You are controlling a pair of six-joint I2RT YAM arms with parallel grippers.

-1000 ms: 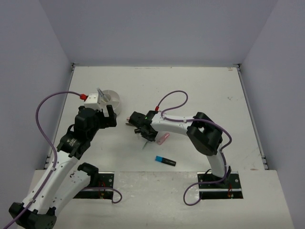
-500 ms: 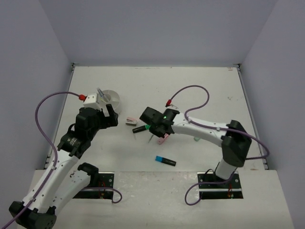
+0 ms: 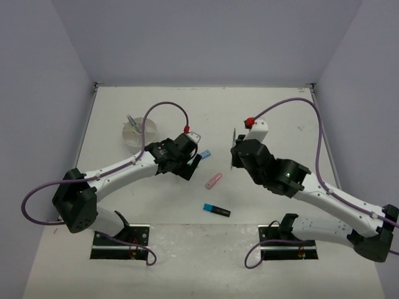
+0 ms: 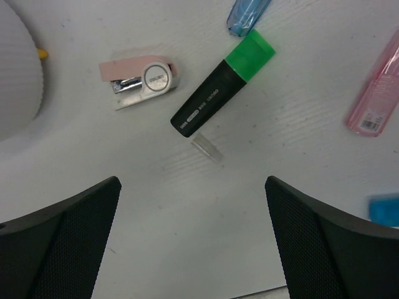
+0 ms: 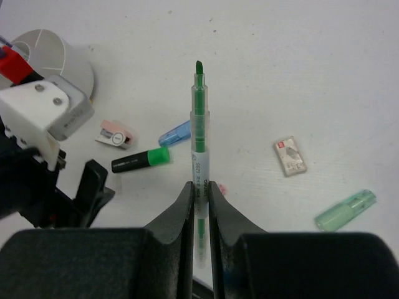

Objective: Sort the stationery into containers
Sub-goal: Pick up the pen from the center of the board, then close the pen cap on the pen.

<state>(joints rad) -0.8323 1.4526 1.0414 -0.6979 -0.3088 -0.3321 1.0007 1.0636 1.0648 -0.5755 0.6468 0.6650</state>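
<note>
Bare table (image 4: 187, 255) clear under the left gripper (image 4: 192, 184), green-capped highlighter (image 4: 222, 84) and pink piece (image 4: 140, 80) just ahead, white cup (image 4: 19, 87) leftward, pink marker (image 4: 377, 93) rightward

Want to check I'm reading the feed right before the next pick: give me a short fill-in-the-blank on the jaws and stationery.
1. The right jaws are shut on a thin ____ pen.
2. The left jaws stand ____ above the green-capped highlighter.
3. The black highlighter nearest the arm bases has a ____ end.
Missing words: green; open; blue.
</note>
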